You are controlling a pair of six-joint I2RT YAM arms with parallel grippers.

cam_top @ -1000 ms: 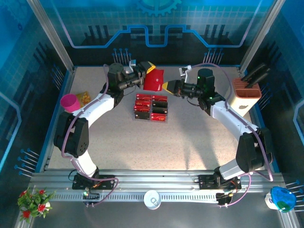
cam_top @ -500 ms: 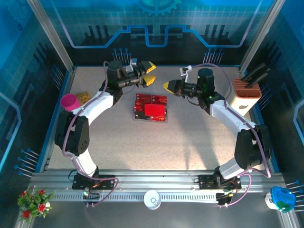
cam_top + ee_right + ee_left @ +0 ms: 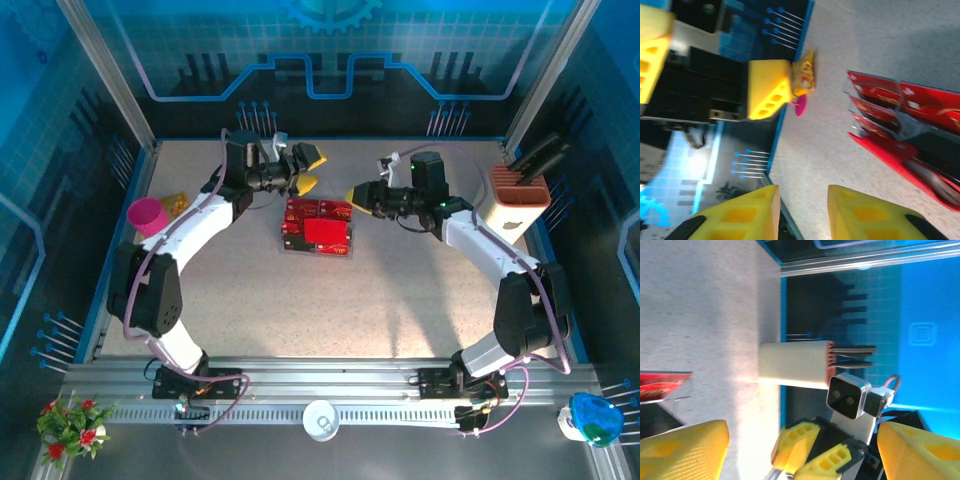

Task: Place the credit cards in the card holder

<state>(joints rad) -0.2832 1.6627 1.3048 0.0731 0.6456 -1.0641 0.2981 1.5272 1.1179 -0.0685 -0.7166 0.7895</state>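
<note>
The tray sits near the middle of the surface. The credit cards lie in the tray. The card holder lies on top of the tray. The left end effector is just behind the tray. The right end effector is just right of the tray. A cup stands far left of the tray. A slotted block stands far right of it.

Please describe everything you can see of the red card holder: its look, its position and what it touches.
The card holder is a small red case, oblong with rounded corners, with a plain, smooth upper face. It lies on top of the clear tray, over its right middle part, resting on the red and black cards stored there. From the right wrist view it seems slightly tilted. I cannot tell whether it is fully closed.
</note>
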